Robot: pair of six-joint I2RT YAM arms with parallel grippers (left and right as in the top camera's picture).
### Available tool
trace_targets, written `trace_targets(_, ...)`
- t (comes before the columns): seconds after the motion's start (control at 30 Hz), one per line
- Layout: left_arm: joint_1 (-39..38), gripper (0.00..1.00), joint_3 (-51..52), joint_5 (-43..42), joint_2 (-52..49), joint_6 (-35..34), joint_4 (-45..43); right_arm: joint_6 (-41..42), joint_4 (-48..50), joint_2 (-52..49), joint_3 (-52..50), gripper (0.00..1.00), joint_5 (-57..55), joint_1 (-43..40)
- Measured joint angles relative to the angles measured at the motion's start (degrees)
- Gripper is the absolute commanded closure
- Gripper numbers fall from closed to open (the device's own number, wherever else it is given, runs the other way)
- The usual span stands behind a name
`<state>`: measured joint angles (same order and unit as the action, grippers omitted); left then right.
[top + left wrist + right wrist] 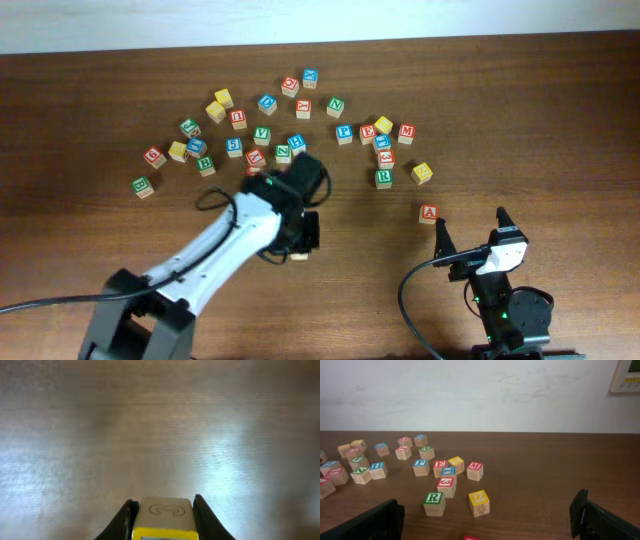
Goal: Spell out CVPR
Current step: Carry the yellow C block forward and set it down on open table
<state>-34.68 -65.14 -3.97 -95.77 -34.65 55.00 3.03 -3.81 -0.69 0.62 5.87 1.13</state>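
Observation:
My left gripper (300,250) is shut on a wooden block with a yellow-edged face (164,516), held low over bare table below the block cluster. Its letter does not show. In the overhead view a green V block (261,134), a blue P block (344,132) and a green R block (384,178) lie among the scattered blocks. The R (434,503) and P (421,466) also show in the right wrist view. I cannot pick out a C block. My right gripper (471,224) is open and empty at the front right, just right of a red A block (428,213).
Several other letter blocks lie scattered across the back of the brown table (560,120), among them a yellow S (479,502), a red 3 (446,485), a red M (475,470) and a red E (440,468). A white wall stands behind the table.

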Motion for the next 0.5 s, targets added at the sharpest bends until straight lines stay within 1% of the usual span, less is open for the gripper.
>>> trace_targets(0.07, -1.5, 0.81, 3.3, 2.4, -0.1, -1.9, -4.1, 0.0, 0.0, 0.0, 0.0, 0.02, 0.0, 0.0)
trace_targets(0.1, -2.2, 0.82, 5.8, 3.6, 0.0, -2.6, -8.1, 0.0, 0.0, 0.0, 0.0, 0.02, 0.0, 0.0)
trace_targets(0.2, -2.5, 0.81, 10.6, 5.4, -0.2, -3.6, -13.6, 0.0, 0.0, 0.0, 0.0, 0.02, 0.0, 0.0)
trace_targets(0.37, -2.5, 0.78, 12.4, 10.4, -0.2, -4.1, -16.2, 0.0, 0.0, 0.0, 0.0, 0.02, 0.0, 0.0)
trace_targets(0.5, -2.5, 0.77, 12.4, 11.3, -0.2, -4.2, -16.8, 0.0, 0.0, 0.0, 0.0, 0.02, 0.0, 0.0)
